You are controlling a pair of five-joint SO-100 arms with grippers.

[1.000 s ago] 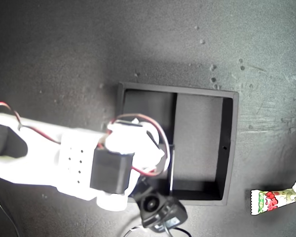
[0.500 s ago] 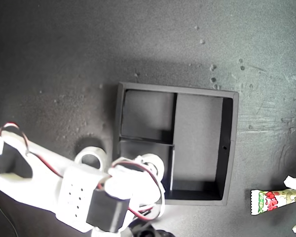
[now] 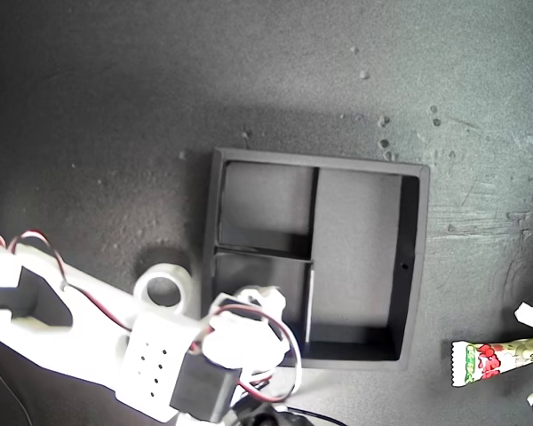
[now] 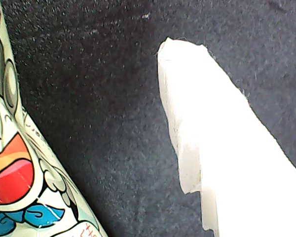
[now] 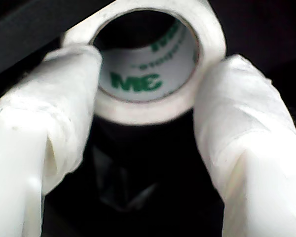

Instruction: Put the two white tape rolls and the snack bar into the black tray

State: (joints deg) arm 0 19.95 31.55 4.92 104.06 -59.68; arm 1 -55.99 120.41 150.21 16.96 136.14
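Dark speckled tabletop (image 3: 160,106): my second gripper (image 5: 148,98) is clenching a 3M tape roll (image 5: 153,59) over the black tray (image 3: 413,257), judging lowering into a small compartment comes next; snack bar (image 3: 497,359) lying well outside, my first gripper's state unclear.

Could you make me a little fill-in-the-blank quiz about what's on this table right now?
1. My second claw is clamped on a white ___ roll.
2. The other roll lies on the table, ___ the tray.
3. The snack bar lies to the exterior view's ___ of the tray.
4. Dividers split the tray into ___ compartments.

Missing words: tape; outside; right; three.
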